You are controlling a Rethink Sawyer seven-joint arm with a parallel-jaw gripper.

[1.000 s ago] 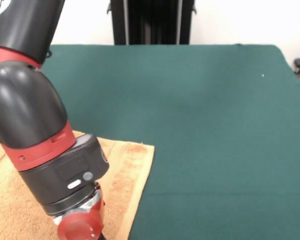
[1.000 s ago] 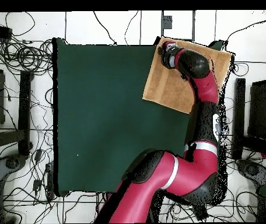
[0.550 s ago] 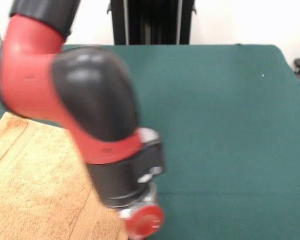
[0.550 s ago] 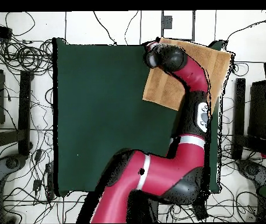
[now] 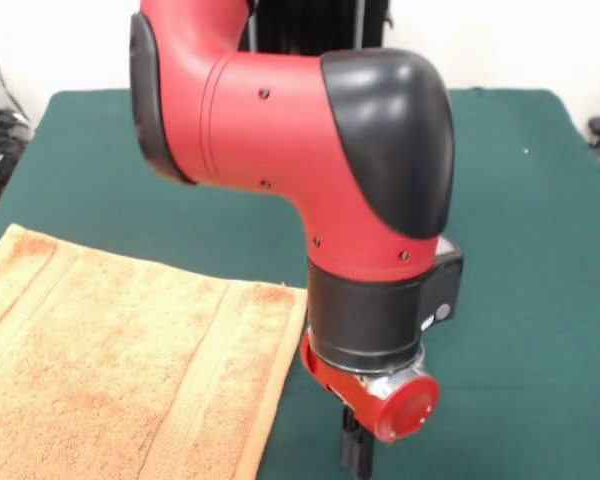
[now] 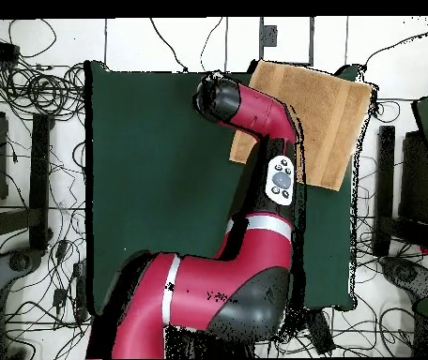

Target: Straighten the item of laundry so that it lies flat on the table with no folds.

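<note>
The orange-tan towel (image 5: 120,380) is spread out on the green-covered bench (image 5: 520,250), at the lower left of the front view, where it runs off the picture's left and bottom edges. In the overhead view the towel (image 6: 316,112) is seen at the upper right corner of the bench (image 6: 152,187), lying slightly askew to the bench's edges, and part of its left side is hidden under the red and black arm (image 6: 255,112). Woven border bands are seen running along the cloth in the front view, and its surface appears flat there, with no fold visible in the part shown. The arm (image 5: 310,150) is seen coming down over the bare green cover just beside the towel's right edge. The claw (image 5: 355,455) is seen only as a dark stub below the wrist's red end cap, at the bottom edge of the front view, over bare cover and apart from the towel; it is clenched. In the overhead view the claw is hidden under the arm's black wrist. Cables are seen on the floor (image 6: 30,94) around the bench.
</note>
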